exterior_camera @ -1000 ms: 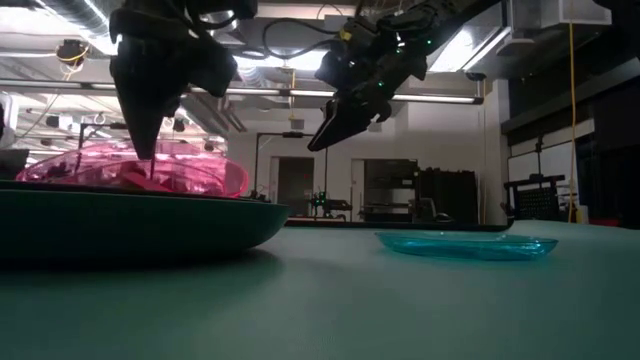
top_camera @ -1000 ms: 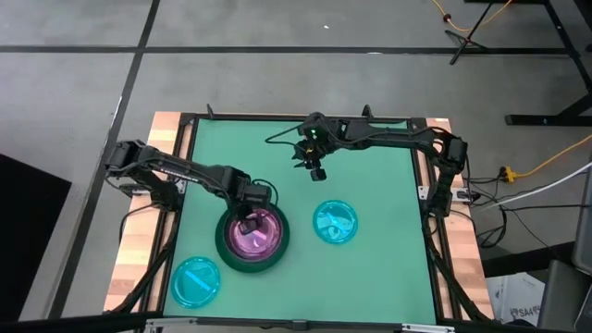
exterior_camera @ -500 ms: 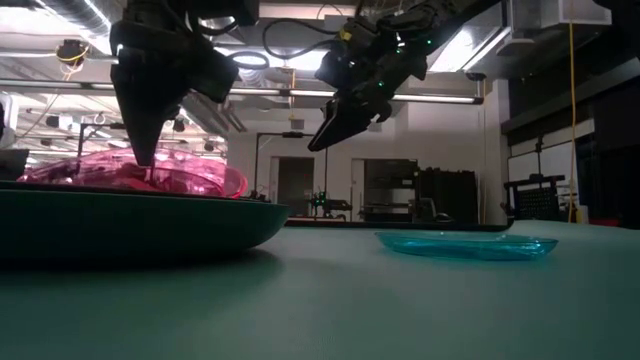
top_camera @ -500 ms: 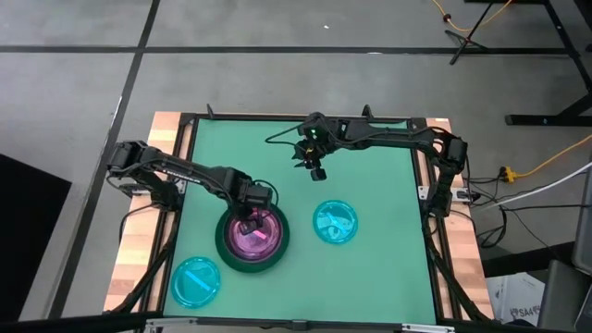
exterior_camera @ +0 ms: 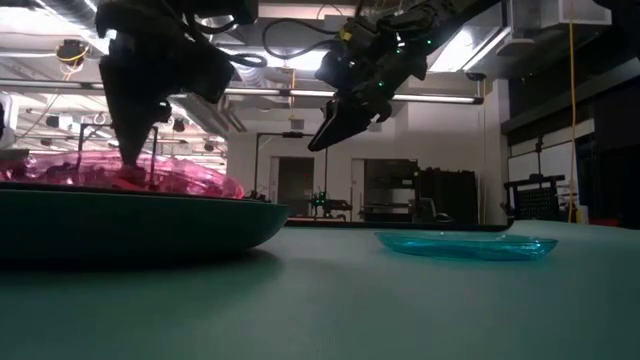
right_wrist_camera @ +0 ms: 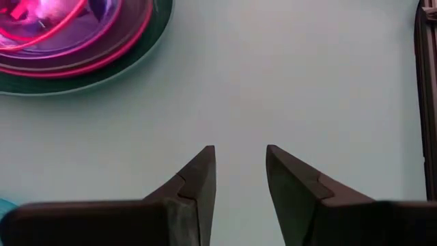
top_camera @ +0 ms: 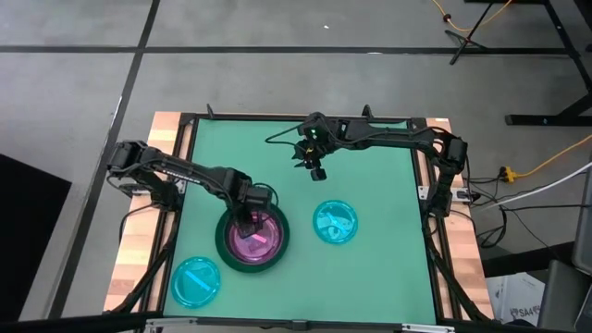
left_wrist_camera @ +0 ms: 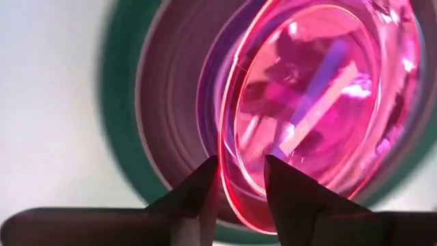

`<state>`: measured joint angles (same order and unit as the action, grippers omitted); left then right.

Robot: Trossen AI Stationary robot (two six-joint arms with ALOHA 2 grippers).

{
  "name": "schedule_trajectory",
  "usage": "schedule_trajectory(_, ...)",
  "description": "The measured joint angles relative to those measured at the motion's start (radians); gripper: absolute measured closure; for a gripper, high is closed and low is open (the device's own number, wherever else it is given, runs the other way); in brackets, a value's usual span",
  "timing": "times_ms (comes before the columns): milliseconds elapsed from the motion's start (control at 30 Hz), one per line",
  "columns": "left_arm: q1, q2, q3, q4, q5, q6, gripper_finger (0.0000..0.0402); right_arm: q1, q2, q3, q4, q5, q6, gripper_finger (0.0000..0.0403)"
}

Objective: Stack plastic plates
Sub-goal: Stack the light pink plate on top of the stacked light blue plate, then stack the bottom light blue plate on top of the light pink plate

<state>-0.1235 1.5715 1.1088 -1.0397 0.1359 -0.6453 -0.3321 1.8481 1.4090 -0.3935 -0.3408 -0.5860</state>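
Note:
A stack of plastic plates sits left of the table's middle. Its bottom plate is large and dark green (top_camera: 220,242), and pink plates (top_camera: 255,239) lie in it. The top one is a small translucent pink plate (left_wrist_camera: 321,89), lying tilted on the others (exterior_camera: 190,178). My left gripper (left_wrist_camera: 241,171) is open above the stack's far side, one finger on each side of that plate's rim (left_wrist_camera: 229,188). My right gripper (top_camera: 317,173) hangs open above the far middle of the table, holding nothing. Two cyan plates (top_camera: 334,222) (top_camera: 196,282) lie flat on the mat. My left gripper points down at the stack with its open fingers on either side of the small pink plate's rim (left_wrist_camera: 229,188). Whether either finger touches the rim, I cannot tell. The plate rests on the stack.
The green mat (top_camera: 379,185) has bare room on the right and at the far side. Wooden borders and a dark frame (top_camera: 425,176) run along the table's edges. The right cyan plate (exterior_camera: 465,243) lies close to the stack's right side.
My left gripper has opened and let go of the small pink plate. The plate's raised edge has come down some, but the plate is still tilted on the stack. My right gripper has kept still.

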Motion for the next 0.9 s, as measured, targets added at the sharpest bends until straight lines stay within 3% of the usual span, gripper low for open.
schedule_trajectory(167,0.007,0.000,0.000,0.000,0.075,-0.008,0.0286,-0.002,0.000,0.000,0.000,0.001,0.000,0.0283)
schedule_trajectory(900,0.007,-0.001,0.000,-0.101,-0.021,-0.008,0.0285,-0.001,0.000,0.000,-0.001,0.017,0.000,0.0283)
